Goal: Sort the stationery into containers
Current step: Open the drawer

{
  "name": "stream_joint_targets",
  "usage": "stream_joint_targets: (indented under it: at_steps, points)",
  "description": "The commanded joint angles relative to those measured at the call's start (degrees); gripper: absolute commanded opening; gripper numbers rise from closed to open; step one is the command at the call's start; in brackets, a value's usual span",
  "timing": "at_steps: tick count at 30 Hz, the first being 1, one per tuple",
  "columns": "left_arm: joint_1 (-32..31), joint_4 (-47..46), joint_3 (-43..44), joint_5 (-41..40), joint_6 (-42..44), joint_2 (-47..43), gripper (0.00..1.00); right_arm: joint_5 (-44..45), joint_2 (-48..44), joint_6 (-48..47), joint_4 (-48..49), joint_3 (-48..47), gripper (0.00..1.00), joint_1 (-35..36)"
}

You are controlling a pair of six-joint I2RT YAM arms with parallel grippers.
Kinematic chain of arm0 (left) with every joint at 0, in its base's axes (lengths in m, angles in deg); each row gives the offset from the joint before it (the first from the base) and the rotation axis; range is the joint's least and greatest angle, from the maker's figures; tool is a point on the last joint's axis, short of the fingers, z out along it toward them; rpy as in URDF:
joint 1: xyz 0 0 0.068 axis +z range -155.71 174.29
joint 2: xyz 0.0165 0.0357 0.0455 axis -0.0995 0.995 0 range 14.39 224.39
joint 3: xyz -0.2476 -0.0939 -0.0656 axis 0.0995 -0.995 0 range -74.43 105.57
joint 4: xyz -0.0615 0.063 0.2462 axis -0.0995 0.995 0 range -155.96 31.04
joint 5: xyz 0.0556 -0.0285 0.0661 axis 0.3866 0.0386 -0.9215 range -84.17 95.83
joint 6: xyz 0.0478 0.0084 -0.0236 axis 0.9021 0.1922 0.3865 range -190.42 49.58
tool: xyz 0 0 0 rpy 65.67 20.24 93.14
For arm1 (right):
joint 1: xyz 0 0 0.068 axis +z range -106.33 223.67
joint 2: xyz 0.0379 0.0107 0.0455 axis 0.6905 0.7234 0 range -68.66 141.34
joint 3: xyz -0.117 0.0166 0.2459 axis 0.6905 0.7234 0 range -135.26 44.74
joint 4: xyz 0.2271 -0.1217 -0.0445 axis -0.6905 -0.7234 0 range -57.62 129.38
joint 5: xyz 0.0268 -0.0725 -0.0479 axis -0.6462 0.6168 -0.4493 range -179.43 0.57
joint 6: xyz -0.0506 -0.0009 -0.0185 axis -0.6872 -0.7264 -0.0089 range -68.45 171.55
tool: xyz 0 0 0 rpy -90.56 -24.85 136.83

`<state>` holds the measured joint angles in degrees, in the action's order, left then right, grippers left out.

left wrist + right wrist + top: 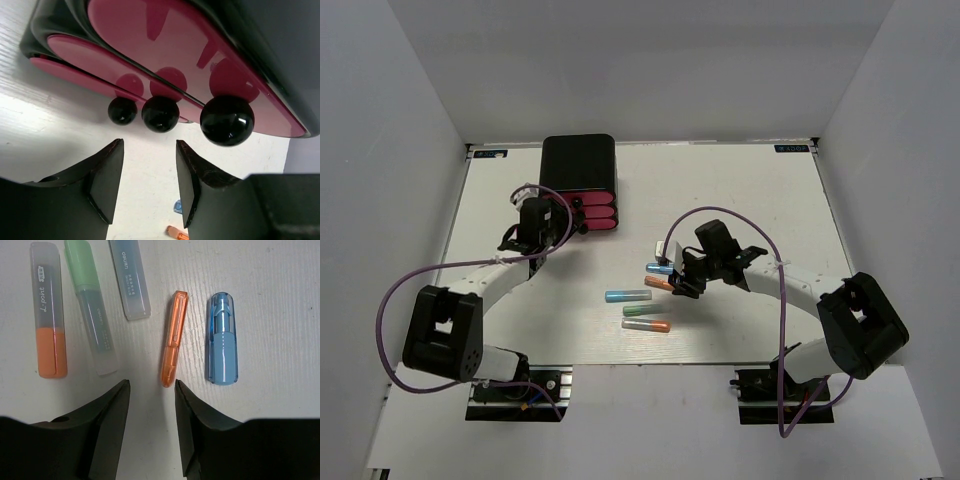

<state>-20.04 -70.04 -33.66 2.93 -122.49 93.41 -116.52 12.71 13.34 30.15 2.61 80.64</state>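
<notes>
While the left gripper [149,167] is raised over the white worktop [740,200], we note its jaws apart and holding nothing. It sits just in front of the black drawer box [578,160]. Three pink drawers [592,211] are stacked there, each with a round black knob [160,113], and the middle knob is nearest the gap.

The right gripper [150,402] is over the loose stationery, jaws likewise apart and empty. The orange marker [173,338] lies flat with its near end just ahead of the gap, and the blue marker [222,339] lies just beside it.

Apart from these, in a rough row, lie the light blue marker [627,296], the green marker [642,310] and the grey marker with an orange tip [646,325].
</notes>
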Motion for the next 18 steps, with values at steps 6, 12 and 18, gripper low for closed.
stream_joint_targets:
  at_steps: [6, 12, 18]
  points:
    - [0.1, -7.6, 0.8, 1.8, -1.7, 4.6, 0.55, -0.3, -1.3, -1.2, 0.9, 0.1, 0.47, -0.1]
    - [0.6, -9.4, 1.4, 0.7, -1.0, 6.5, 0.53, -0.4, -1.3, -1.6, 0.9, 0.3, 0.47, -0.1]
    - [0.6, -13.0, 1.4, -0.5, -0.5, 8.3, 0.51, -0.4, -1.3, -1.9, 0.7, 0.4, 0.47, 0.0]
